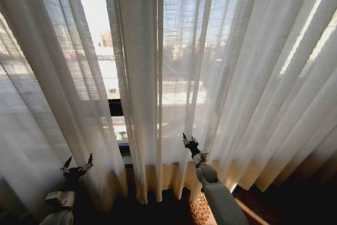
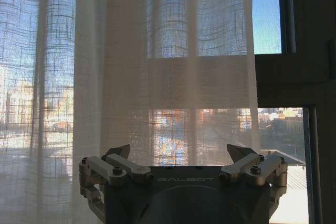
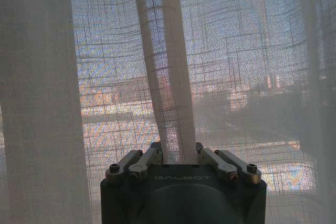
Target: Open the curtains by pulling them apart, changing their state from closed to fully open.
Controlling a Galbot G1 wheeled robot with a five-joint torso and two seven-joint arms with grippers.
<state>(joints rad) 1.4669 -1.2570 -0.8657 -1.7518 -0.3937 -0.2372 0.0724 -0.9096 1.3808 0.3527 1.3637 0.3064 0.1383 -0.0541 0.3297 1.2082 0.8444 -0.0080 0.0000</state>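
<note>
The curtains point(image 1: 221, 77) hang across the window, parted by a narrow gap left of centre. The right gripper point(image 3: 178, 153) is closing on one pleat low down; the left gripper point(image 2: 178, 156) is spread beside the left panel.

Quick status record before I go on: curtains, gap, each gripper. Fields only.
curtains: two sheer panels, left curtain and right curtain, hanging in pleats
gap: narrow strip of bare window between them, so only partly open
left gripper: low on the left, fingers spread, in front of the left curtain's inner edge, holding nothing
right gripper: raised at the right curtain, closing on a fold of curtain near its inner edge
floor: dark carpet below the hems
</note>
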